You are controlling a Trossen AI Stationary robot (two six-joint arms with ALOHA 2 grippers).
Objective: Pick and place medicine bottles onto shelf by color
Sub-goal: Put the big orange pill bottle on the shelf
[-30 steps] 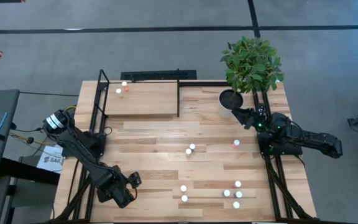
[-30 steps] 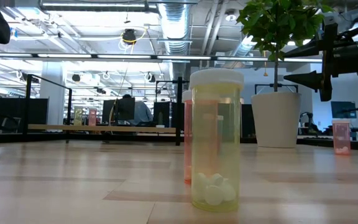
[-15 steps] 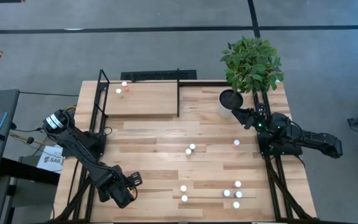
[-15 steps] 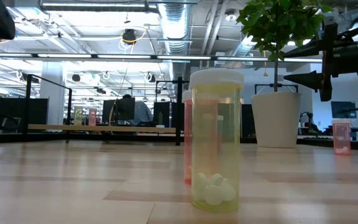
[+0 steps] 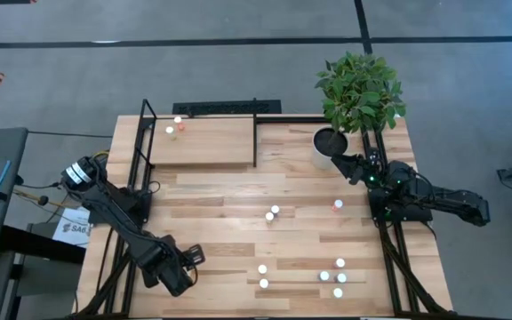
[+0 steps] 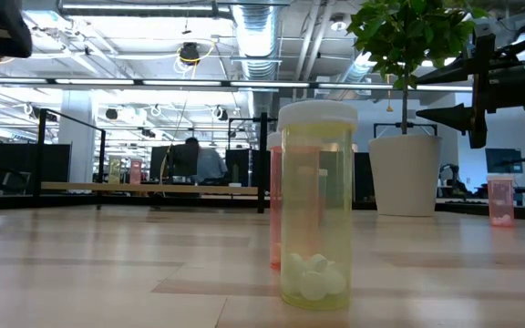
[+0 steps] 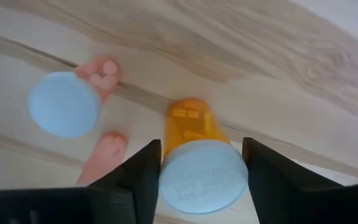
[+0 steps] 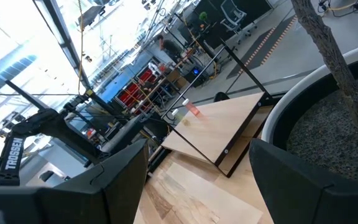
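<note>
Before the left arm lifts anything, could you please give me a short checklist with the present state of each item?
1. Left gripper closed on the orange medicine bottle with the pale blue cap: ok, both fingers sit against the cap.
2. Bottle upright in the grip: ok, cap faces the wrist camera.
3. Neighbouring pink bottle with a pale cap apart from the held one: ok, a gap of bare wood lies between them.
4. Light-wood shelf with black metal rods has free room: ok, only two bottles at its far left corner.
5. Right gripper out of the way: ok, open beside the white plant pot.
6. Bottle off the table: cannot tell.
</note>
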